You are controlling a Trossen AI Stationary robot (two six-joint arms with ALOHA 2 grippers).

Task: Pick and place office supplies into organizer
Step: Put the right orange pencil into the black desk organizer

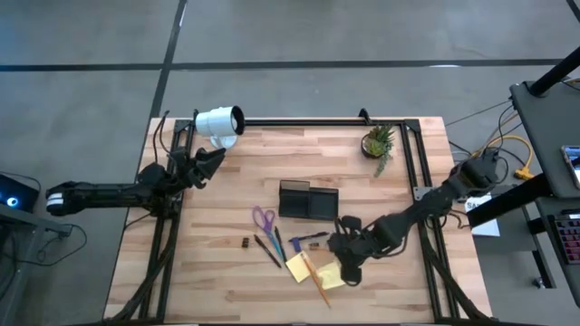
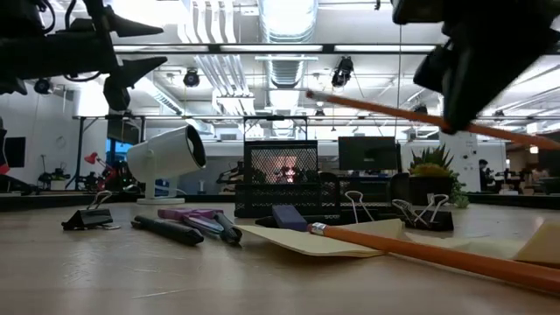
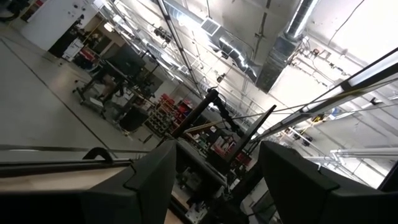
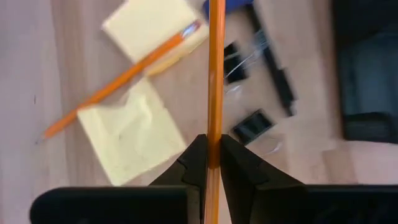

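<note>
Nearest to us in the low view, an orange pencil [image 2: 429,254] lies flat across two yellow sticky-note pads [image 1: 313,270] on the wooden table [image 1: 208,281], eraser end pointing toward the middle of the table. Just above those pads hangs the right gripper [image 4: 212,163], its fingers pinched tight on a second orange pencil [image 4: 216,74] — held clear of the wood and, in the low view, slanting up across the room's ceiling lights. Under it the right wrist view shows the two pads touching, the lying pencil crossing both, and two black binder clips [image 4: 242,93] just beside them, with a dark pen [image 4: 273,68] past the clips. Farther toward the table's middle we see more dark pens [image 1: 269,249] side by side, a small binder clip [image 1: 245,243] off on its own, and purple-handled scissors [image 1: 264,218] lying flat. Beyond these stands the black mesh organizer [image 1: 308,200], upright and well apart from the held pencil. At the far edge sit a white cylindrical projector-like object [image 1: 220,121] tilted on its stand and a small potted plant [image 1: 378,142]. The left gripper [image 1: 207,163] waits over the table's left side near the white object, raised, its fingers about half open with nothing between them.
</note>
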